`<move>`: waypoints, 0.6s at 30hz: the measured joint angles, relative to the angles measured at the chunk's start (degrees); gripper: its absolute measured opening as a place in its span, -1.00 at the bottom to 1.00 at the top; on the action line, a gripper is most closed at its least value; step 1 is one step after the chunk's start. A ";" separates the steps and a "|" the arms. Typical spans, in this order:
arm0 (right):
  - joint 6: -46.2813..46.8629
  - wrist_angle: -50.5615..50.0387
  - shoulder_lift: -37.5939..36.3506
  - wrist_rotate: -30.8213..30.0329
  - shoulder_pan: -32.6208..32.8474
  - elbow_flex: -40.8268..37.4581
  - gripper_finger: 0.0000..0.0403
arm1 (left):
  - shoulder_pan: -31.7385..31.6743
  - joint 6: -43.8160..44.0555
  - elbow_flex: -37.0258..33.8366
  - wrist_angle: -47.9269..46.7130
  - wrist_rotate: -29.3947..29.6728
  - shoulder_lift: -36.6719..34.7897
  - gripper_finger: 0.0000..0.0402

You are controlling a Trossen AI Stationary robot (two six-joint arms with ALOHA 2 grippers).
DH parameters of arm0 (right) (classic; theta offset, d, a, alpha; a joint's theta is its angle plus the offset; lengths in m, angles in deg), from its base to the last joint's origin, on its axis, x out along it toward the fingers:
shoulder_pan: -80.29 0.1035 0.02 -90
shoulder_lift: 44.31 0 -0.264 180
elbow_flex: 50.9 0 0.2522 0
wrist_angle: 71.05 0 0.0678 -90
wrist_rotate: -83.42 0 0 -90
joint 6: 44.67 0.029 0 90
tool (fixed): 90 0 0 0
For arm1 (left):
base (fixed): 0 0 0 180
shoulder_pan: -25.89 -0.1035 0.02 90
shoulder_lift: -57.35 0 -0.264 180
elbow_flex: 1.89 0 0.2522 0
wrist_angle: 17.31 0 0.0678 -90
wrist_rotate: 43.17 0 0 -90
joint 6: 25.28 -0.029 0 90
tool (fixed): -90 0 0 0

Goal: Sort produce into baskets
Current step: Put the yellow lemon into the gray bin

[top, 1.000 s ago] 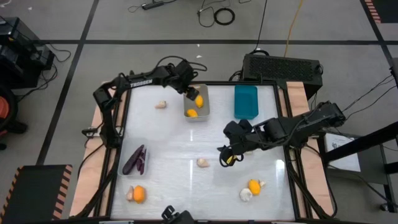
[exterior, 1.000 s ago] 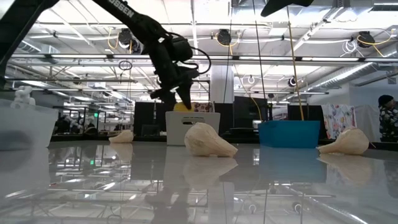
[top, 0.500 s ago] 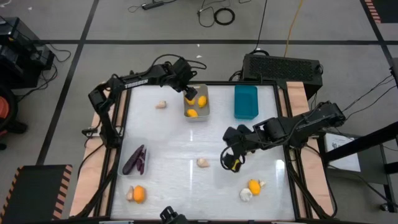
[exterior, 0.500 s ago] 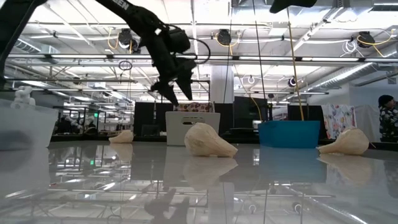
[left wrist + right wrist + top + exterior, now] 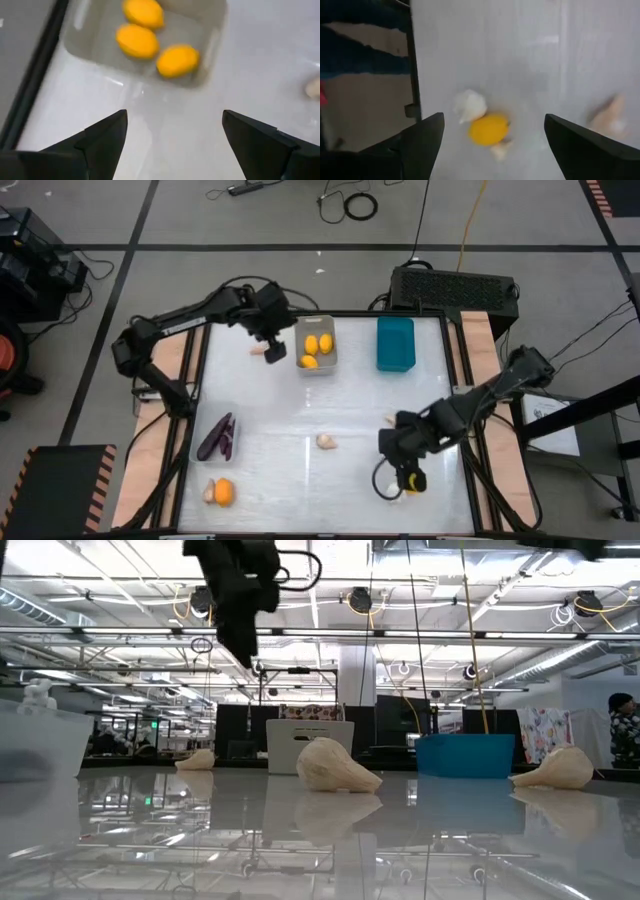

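The right gripper (image 5: 405, 477), fingers spread wide with nothing in them, hangs well above the yellow fruit (image 5: 489, 129), far nearer than the left arm.

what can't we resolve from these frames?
- High view: the right gripper covers the yellow fruit and bulb below it.
- Low view: basket walls hide all contents.
- Right wrist view: the pale piece is too blurred to identify.
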 joint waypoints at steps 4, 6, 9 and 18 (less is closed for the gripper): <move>15.19 0.29 -0.02 2.82 2.15 -3.83 0.67 | 2.48 0.54 -5.49 1.68 0.04 -4.26 0.65; 18.48 1.43 -0.02 4.77 3.19 -5.93 0.67 | 3.61 2.44 -8.55 4.65 0.07 -5.97 0.65; 16.30 5.86 -0.02 5.38 5.66 -9.14 0.67 | 4.81 4.05 -13.19 7.67 0.15 -8.03 0.65; -0.87 15.54 -0.02 0.69 10.92 -18.84 0.67 | 6.52 6.28 -18.43 9.85 0.46 -8.53 0.65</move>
